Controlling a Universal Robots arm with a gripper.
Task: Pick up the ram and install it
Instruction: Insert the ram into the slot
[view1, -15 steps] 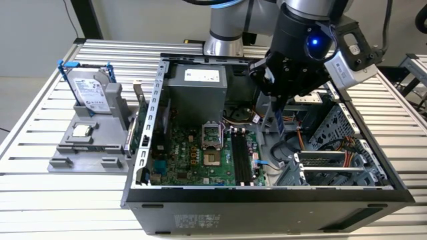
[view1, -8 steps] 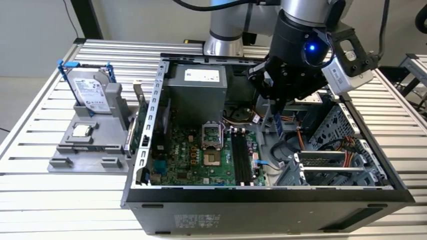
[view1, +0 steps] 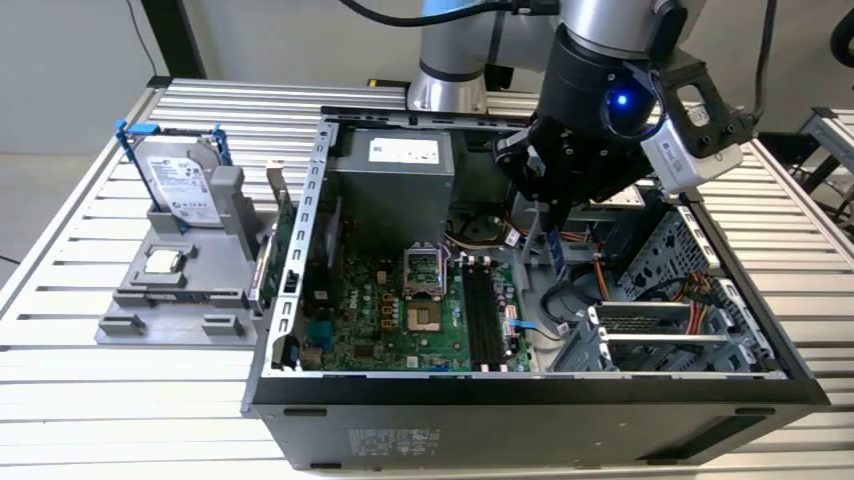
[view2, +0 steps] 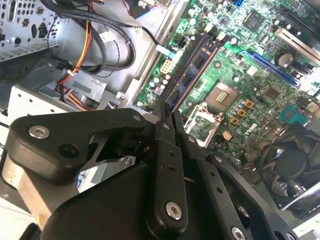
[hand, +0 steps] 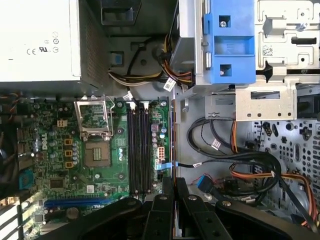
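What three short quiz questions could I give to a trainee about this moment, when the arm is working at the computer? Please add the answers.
1. True or false: the tool is shut on the ram.
2. Where does the hard drive stand? A in the grey holder; B in the tool; C in a drawer.
3. Fill in: in the exterior view, the tool hangs over the open computer ____.

Key: 1 true; 2 A; 3 case.
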